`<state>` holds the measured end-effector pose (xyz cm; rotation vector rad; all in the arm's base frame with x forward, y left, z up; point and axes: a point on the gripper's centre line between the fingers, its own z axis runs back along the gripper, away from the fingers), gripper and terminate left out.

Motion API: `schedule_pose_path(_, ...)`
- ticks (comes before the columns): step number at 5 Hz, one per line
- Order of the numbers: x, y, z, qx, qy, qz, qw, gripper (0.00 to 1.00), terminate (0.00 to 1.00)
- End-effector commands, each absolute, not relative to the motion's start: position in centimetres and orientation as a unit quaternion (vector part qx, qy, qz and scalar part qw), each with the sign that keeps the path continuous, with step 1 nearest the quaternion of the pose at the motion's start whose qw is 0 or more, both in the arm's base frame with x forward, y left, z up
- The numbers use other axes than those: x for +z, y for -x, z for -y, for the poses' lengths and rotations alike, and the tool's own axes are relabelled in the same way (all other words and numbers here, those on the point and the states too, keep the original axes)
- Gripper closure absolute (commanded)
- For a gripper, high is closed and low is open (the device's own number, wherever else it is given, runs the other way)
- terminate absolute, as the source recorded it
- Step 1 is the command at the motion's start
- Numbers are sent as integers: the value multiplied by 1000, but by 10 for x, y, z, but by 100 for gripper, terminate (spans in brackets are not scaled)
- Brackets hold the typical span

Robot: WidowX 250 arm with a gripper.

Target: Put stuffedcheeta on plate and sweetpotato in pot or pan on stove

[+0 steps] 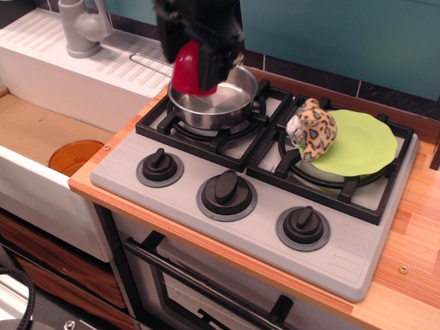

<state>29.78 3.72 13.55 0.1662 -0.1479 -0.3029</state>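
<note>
My gripper point(199, 65) hangs above the steel pan point(220, 103) on the stove's point(344, 254) back left burner, shut on the glossy red sweetpotato point(187, 69). The sweetpotato is held in the air over the pan's left rim, its broad end pointing down. The spotted stuffedcheeta point(315, 129) lies on the left edge of the lime-green plate point(364, 144), which rests on the right burner. The pan's wire handle point(148, 63) sticks out to the left.
Three black knobs point(227, 191) line the stove's front. A sink point(41, 130) to the left holds an orange disc point(74, 157), with a grey faucet point(81, 27) behind it. A wooden counter point(412, 240) runs along the right.
</note>
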Motion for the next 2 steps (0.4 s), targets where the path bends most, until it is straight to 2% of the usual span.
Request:
schedule_pose_path(1,151,-342,-40,-160,-90,102,978,100,0)
schedule_pose_path(2,150,-349,-42,-173,-97,110,974,0,0)
